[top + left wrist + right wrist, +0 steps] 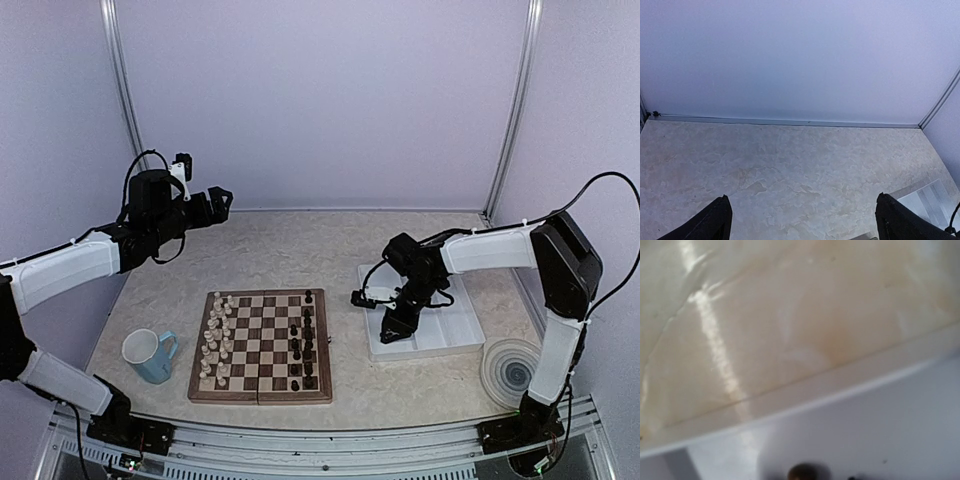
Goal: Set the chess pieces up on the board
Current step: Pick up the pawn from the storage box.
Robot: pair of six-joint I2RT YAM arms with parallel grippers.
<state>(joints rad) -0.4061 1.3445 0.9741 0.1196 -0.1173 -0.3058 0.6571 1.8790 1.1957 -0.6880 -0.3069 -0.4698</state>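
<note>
Beige marbled counter (pixel 300 255) carrying board (pixel 262 350) front centre and white tray (pixel 455 335) to its right. Over the far-left part, left gripper (pixel 222 200) raised, fingers (pixel 710 225) wide apart; right gripper (pixel 392 328) down inside tray, jaw spread cannot be told. On board, dark pieces (pixel 300 345) in two files along its right side.
</note>
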